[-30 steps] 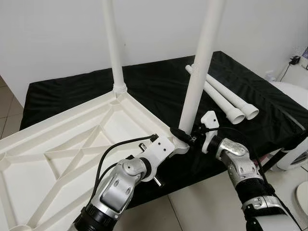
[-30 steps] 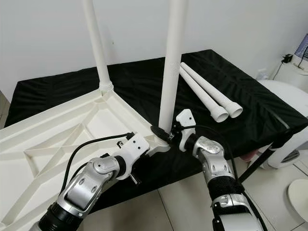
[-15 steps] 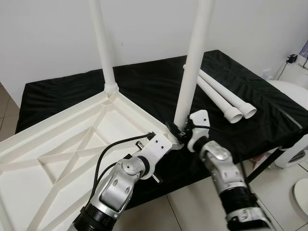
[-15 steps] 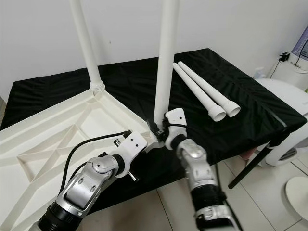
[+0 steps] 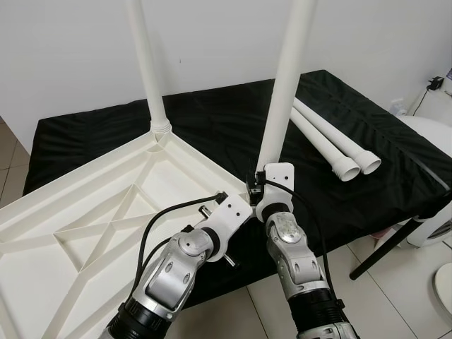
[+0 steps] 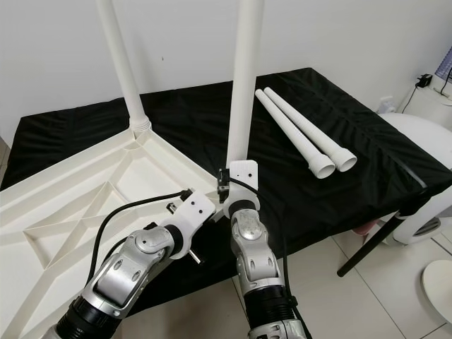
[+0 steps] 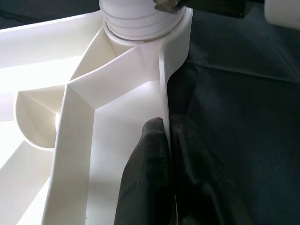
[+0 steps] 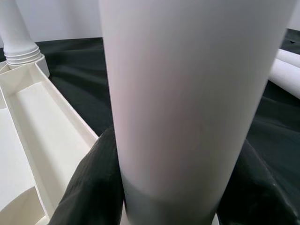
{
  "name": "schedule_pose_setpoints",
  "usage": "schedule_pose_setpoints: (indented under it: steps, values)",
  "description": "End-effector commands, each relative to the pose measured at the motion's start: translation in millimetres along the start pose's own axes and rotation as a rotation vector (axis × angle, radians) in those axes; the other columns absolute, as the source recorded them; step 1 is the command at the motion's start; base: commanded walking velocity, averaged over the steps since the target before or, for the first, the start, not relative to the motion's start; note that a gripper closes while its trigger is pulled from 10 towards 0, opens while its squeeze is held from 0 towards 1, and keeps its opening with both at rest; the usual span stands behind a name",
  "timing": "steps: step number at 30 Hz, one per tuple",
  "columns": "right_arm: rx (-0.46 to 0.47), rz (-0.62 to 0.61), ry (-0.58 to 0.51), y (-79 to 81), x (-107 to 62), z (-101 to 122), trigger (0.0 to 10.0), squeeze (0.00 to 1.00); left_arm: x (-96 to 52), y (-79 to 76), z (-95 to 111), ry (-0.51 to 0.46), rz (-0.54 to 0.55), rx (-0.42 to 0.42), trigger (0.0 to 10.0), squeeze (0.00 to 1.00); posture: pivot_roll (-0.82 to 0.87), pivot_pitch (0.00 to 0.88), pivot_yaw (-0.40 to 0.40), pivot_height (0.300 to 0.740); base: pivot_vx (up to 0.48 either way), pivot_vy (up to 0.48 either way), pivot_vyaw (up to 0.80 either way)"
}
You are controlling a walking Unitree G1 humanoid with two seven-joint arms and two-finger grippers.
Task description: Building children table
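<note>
The white plastic table top (image 5: pixel 92 212) lies upside down on a black-covered table (image 5: pixel 212 120). Two white legs stand upright in its corner sockets: the far leg (image 5: pixel 150 70) and the near leg (image 5: pixel 284 92). Two loose legs (image 5: pixel 330 145) lie side by side on the cloth to the right. My left gripper (image 7: pixel 166 123) is shut on the table top's rim beside the near corner socket (image 7: pixel 140 28), one finger on each side of the wall. My right gripper (image 5: pixel 260 187) is shut on the base of the near leg (image 8: pixel 187 93), with black fingers (image 8: pixel 89 183) on both sides.
The near corner lies back from the black table's front edge. A black metal table leg (image 5: pixel 385 244) slants down at the right. White rounded objects (image 5: pixel 434 141) stand at the far right on the tiled floor (image 5: pixel 417 282). A white wall is behind.
My right forearm has swung from the right side round to the front, under the near leg, still holding its base. The left gripper keeps its hold on the rim. The camera has shifted slightly.
</note>
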State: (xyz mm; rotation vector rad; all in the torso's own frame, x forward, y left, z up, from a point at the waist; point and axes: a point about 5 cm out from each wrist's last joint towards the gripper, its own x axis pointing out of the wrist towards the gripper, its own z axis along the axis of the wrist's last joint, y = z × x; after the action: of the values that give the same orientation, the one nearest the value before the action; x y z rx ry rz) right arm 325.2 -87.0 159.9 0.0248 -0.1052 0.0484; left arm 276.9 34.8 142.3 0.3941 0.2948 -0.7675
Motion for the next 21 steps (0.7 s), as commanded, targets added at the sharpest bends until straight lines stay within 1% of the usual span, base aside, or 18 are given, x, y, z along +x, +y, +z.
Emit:
schedule_pose_setpoints:
  steps: [1, 6, 7, 9, 10, 11, 12, 13, 15, 16, 19, 20, 21]
  values:
    - [0.003, -0.050, -0.026, -6.9, -0.5, 6, 10.0, 0.00, -0.3, -3.7, 2, -0.005, -0.021, 0.015, 10.0, 0.00, -0.11, 0.073, 0.052, 0.740, 0.000, 0.000, 0.00]
    - [-0.013, -0.065, -0.025, -10.8, -1.3, 8, 10.0, 0.00, -0.1, -4.5, 2, -0.008, -0.027, 0.012, 10.0, 0.00, -0.11, 0.073, 0.052, 0.740, 0.000, 0.000, 0.00]
    - [-0.019, -0.071, -0.027, -11.7, -1.3, 8, 10.0, 0.00, 0.0, -5.1, 2, -0.011, -0.034, 0.005, 10.0, 0.21, -0.12, 0.074, 0.052, 0.740, 0.000, 0.000, 0.00]
    - [-0.024, -0.078, -0.027, -12.0, -1.5, 9, 10.0, 0.00, 0.0, -5.6, 3, -0.013, -0.039, 0.001, 10.0, 0.21, -0.12, 0.074, 0.052, 0.740, 0.000, 0.000, 0.00]
    - [-0.017, -0.063, -0.036, -12.0, -2.1, 10, 10.0, 0.00, 0.4, -5.5, 3, -0.013, -0.035, 0.003, 10.0, 0.62, -0.12, 0.075, 0.051, 0.740, 0.000, 0.000, 0.00]
    - [-0.006, -0.045, -0.045, -11.8, -2.8, 12, 10.0, 0.00, 0.6, -5.5, 3, -0.012, -0.032, 0.005, 10.0, 0.59, -0.12, 0.076, 0.052, 0.740, 0.000, 0.000, 0.00]
    - [-0.006, -0.045, -0.045, -11.8, -2.8, 12, 10.0, 0.00, 0.6, -5.5, 3, -0.012, -0.032, 0.005, 10.0, 0.59, -0.12, 0.076, 0.052, 0.740, 0.000, 0.000, 0.00]
    - [0.010, 0.012, -0.068, -10.7, -4.0, 15, 10.0, 0.00, 0.9, -5.4, 3, -0.011, -0.029, 0.010, 10.0, 0.48, -0.12, 0.074, 0.051, 0.740, 0.000, 0.000, 0.00]
    - [0.010, 0.012, -0.068, -10.7, -4.0, 15, 10.0, 0.00, 0.9, -5.4, 3, -0.011, -0.029, 0.010, 10.0, 0.48, -0.12, 0.074, 0.051, 0.740, 0.000, 0.000, 0.00]
    - [0.020, 0.072, -0.071, -14.1, -4.9, 15, 10.0, 0.00, 1.1, -4.9, 3, -0.010, -0.027, 0.010, 10.0, 0.00, -0.12, 0.076, 0.052, 0.740, 0.000, 0.000, 0.00]
    - [0.019, 0.089, -0.071, -16.4, -5.2, 15, 10.0, 0.00, 1.1, -4.8, 3, -0.009, -0.027, 0.010, 10.0, 0.00, -0.12, 0.076, 0.052, 0.740, 0.000, 0.000, 0.00]
    - [0.018, 0.107, -0.065, -20.6, -6.0, 14, 10.0, 0.00, 1.0, -5.0, 3, -0.010, -0.028, 0.011, 10.0, 0.00, -0.12, 0.076, 0.053, 0.740, 0.000, 0.000, 0.00]
    - [0.011, 0.111, -0.060, -24.6, -6.6, 13, 10.0, 0.00, 0.6, -5.7, 3, -0.014, -0.039, -0.002, 10.0, 0.36, -0.12, 0.076, 0.054, 0.740, 0.000, 0.000, 0.00]
